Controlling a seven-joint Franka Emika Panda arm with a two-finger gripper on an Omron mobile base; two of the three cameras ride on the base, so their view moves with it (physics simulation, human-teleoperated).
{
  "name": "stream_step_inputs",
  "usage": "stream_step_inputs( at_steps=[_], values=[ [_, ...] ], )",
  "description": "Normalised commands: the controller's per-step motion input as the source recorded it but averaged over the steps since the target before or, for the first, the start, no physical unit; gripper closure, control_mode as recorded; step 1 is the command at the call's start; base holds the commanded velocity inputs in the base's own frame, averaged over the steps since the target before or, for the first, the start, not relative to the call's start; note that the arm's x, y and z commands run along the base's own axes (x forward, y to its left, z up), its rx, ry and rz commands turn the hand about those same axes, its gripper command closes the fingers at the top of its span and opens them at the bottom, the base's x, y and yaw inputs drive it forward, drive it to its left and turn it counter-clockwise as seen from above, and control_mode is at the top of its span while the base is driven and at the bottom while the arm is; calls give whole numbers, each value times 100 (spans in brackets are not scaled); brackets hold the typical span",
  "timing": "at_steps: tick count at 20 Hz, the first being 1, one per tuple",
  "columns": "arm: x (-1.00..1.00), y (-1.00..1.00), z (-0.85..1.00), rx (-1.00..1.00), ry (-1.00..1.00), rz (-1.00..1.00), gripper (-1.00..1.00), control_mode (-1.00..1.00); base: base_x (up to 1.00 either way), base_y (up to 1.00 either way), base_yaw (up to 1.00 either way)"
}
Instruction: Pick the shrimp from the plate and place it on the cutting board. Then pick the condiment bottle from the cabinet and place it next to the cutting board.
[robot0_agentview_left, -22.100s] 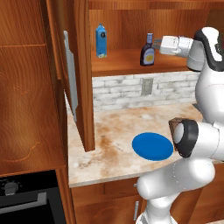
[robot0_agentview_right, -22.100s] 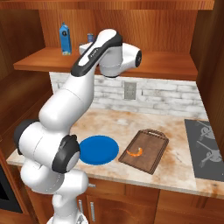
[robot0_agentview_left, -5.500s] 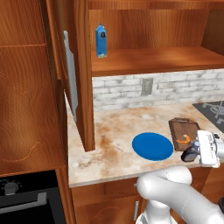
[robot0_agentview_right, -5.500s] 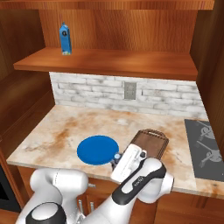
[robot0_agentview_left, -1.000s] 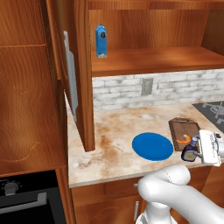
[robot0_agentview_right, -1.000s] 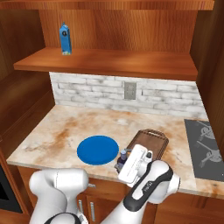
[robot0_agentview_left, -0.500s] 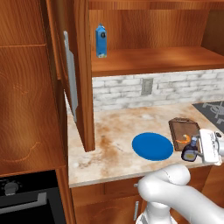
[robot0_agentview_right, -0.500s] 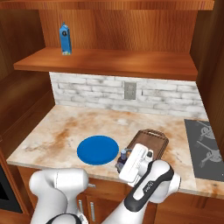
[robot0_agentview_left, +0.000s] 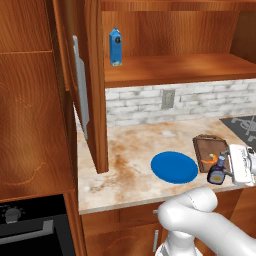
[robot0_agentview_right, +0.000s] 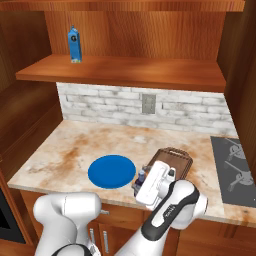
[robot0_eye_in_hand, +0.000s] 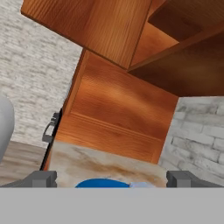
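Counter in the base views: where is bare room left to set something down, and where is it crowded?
Bare marble runs between the open reddish-brown cabinet door and the round blue plate, and along the brick backsplash. A narrower strip lies between the dark wooden cutting board and the stovetop. The front edge is crowded: the dark condiment bottle stands between plate and board at the open tool.

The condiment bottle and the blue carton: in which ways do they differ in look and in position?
The condiment bottle is dark and rounded with a pale cap; the blue carton is bright blue and rectangular. The bottle stands low on the counter, beside the cutting board; the carton stands high on the cabinet shelf. The open hand is around the bottle; nothing is near the carton. Both are small and upright.
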Motion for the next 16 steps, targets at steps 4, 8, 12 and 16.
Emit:
stream_step_inputs(
  at_steps=[4, 8, 12, 16],
  values=[
    [0, 0, 23, 0, 0, 0, -100, -100, 0, 0, 0],
    [0, 0, 22, 0, 0, 0, -100, -100, 0, 0, 0],
    [-1, 0, 21, 0, 0, 0, -100, -100, 0, 0, 0],
    [-12, 0, 9, 0, 0, 0, -100, -100, 0, 0, 0]
  ],
)
